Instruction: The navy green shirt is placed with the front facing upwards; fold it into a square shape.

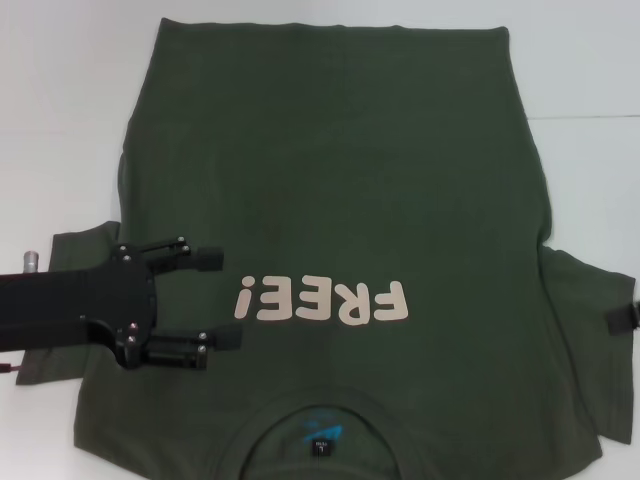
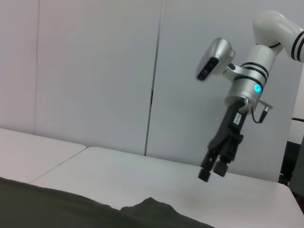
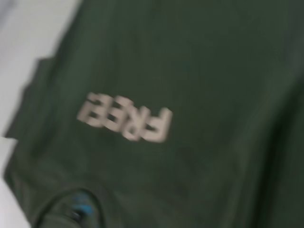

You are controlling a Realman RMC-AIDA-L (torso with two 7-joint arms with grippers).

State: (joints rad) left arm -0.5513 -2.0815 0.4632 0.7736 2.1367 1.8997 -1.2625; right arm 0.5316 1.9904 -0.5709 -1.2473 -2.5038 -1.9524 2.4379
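While the shirt (image 1: pixel 350 200) lies spread flat and face up on the white table (image 1: pixel 60 100), collar toward the robot and its pale lettering (image 1: pixel 322 301) across the chest, the left arm reaches in level from the left over the sleeve. The right arm hangs above the table's right side, pointing down, only a dark bit of it showing at the head view's right edge. The left gripper (image 1: pixel 224 297) hovers over the chest just beside the lettering, its fingers spread wide and holding nothing. The right gripper (image 2: pixel 213 171) grips nothing; it is parted, though how wide, I cannot tell.
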